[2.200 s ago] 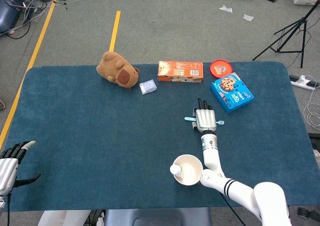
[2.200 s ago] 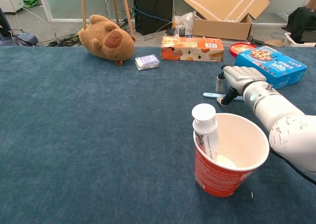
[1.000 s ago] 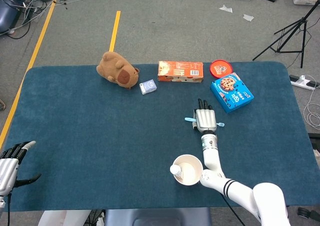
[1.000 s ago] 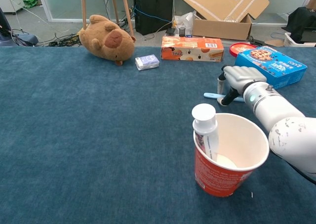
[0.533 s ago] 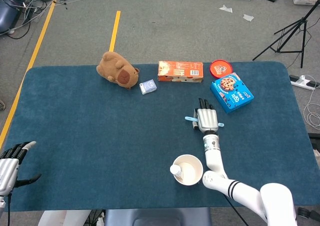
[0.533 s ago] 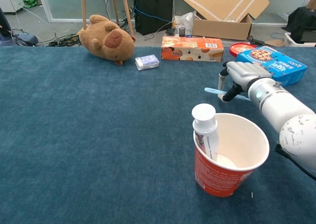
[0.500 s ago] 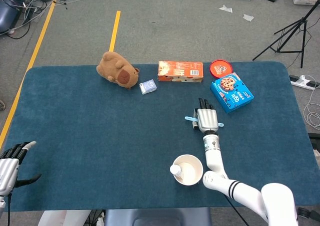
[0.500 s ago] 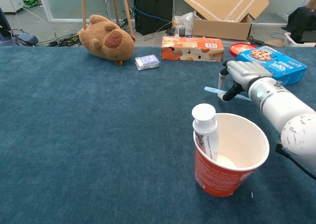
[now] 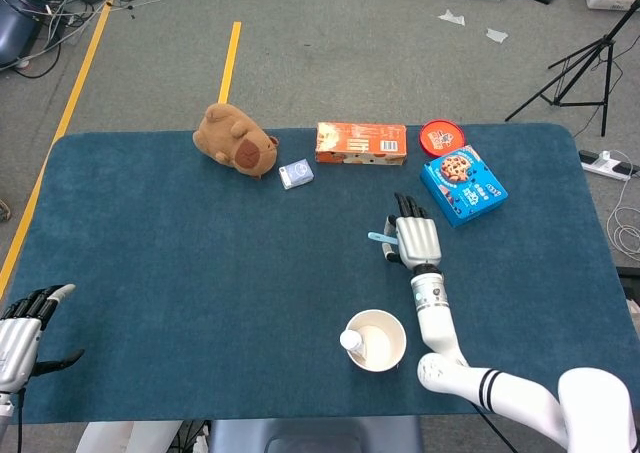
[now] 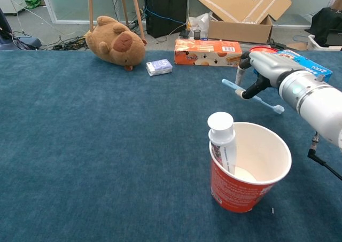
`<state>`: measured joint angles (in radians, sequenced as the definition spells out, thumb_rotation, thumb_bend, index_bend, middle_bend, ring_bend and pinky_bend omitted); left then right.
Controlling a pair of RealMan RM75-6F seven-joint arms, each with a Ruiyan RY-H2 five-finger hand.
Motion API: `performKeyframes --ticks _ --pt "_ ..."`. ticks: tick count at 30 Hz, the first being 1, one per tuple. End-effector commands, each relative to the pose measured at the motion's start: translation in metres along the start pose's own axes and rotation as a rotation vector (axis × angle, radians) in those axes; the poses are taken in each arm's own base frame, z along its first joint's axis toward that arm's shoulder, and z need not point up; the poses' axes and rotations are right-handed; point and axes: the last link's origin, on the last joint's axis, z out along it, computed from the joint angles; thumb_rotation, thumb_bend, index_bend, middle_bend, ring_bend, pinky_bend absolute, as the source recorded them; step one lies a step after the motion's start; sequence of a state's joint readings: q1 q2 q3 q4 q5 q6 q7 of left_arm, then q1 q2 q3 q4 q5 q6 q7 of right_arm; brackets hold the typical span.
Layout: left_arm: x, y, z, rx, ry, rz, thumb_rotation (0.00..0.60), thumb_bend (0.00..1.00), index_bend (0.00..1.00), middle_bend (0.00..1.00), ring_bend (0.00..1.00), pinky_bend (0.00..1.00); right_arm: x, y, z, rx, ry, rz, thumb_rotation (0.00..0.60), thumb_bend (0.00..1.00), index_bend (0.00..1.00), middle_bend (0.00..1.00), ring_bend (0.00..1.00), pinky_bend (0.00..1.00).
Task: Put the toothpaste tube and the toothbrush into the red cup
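Right hand above the bench, palm down, pinching the toothbrush aloft beyond the red cup. Toothpaste tube upright in it. Left hand spread, holding nothing.

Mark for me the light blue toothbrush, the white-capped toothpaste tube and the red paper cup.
Light blue toothbrush (image 10: 260, 101), chest view, mid handle.
White-capped toothpaste tube (image 10: 220, 122), chest view, cap.
Red paper cup (image 10: 235, 193), chest view, outer wall.
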<state>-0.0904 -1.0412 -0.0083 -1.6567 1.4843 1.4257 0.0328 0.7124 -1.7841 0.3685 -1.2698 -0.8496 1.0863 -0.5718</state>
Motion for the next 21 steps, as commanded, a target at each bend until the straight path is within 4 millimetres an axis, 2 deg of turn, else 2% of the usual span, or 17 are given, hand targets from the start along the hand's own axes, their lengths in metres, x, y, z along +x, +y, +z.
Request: performKeyframes --ticks 1,13,21 --pt "0.0 0.0 0.0 0.0 -0.001 0.001 0.6 0.0 0.15 0.19 0.17 0.23 0.007 0.0 -0.004 0.008 0.014 0.003 0.6 0.29 0.56 0.08 0.0 0.19" --pt "-0.001 0.001 0.0 0.0 -0.006 0.006 0.6 0.0 0.15 0.19 0.17 0.23 0.029 -0.011 -0.02 0.064 0.043 0.052 0.6 0.29 0.56 0.08 0.0 0.19" --pt "-0.003 0.001 0.0 -0.002 -0.01 0.01 0.6 0.0 0.15 0.19 0.17 0.23 0.06 -0.016 -0.04 0.11 0.084 0.121 0.6 0.29 0.56 0.09 0.0 0.19"
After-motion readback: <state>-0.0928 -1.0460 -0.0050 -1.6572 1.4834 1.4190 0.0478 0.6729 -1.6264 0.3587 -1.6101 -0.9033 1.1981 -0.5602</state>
